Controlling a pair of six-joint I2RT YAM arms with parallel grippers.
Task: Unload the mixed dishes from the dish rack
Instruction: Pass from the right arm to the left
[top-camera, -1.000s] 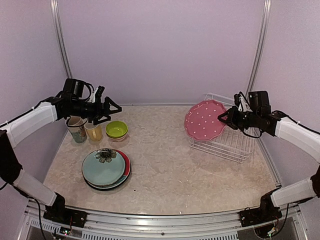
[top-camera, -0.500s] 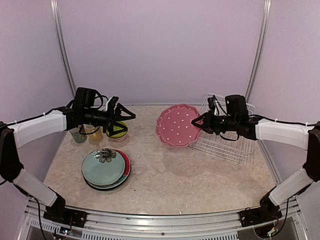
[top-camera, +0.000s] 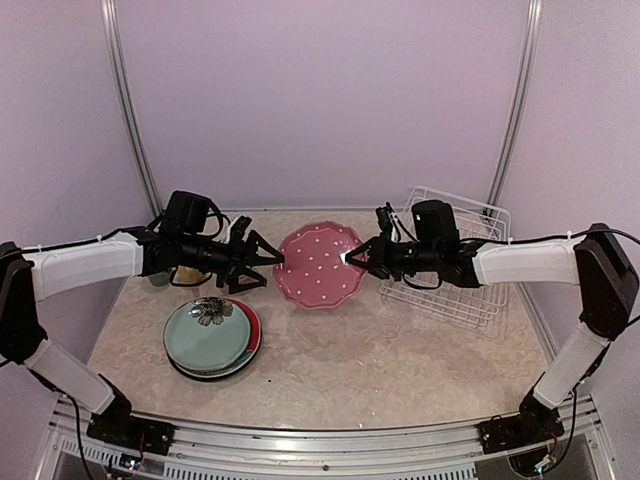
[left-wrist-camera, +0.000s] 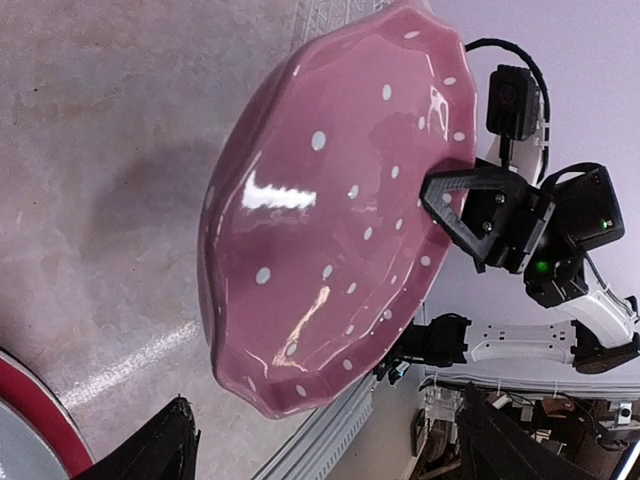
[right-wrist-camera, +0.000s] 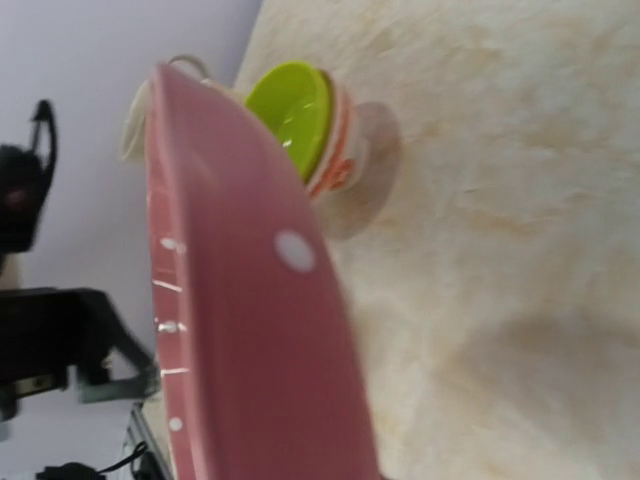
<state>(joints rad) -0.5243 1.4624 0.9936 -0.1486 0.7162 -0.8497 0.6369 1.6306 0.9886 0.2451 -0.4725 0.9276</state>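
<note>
The pink dotted plate (top-camera: 318, 264) hangs tilted on edge above the middle of the table. My right gripper (top-camera: 350, 257) is shut on its right rim. My left gripper (top-camera: 272, 268) is open at the plate's left rim. In the left wrist view the plate (left-wrist-camera: 330, 220) fills the frame, its near rim between my two spread fingers (left-wrist-camera: 165, 445). In the right wrist view the plate (right-wrist-camera: 240, 330) is seen edge-on and close. The white wire dish rack (top-camera: 470, 290) stands at the right with no dish showing in it.
A stack of plates (top-camera: 212, 338), the flower plate on top, lies front left. The lime-green bowl (right-wrist-camera: 290, 115) sits nested in the white-and-red bowl (right-wrist-camera: 338, 170). The yellow cup (top-camera: 190, 276) and the mug (top-camera: 160, 279) are mostly hidden behind my left arm.
My right arm carried the pink plate leftward from the rack to the table's middle. My left arm swung right to meet it, and its fingers now flank the plate's rim.
</note>
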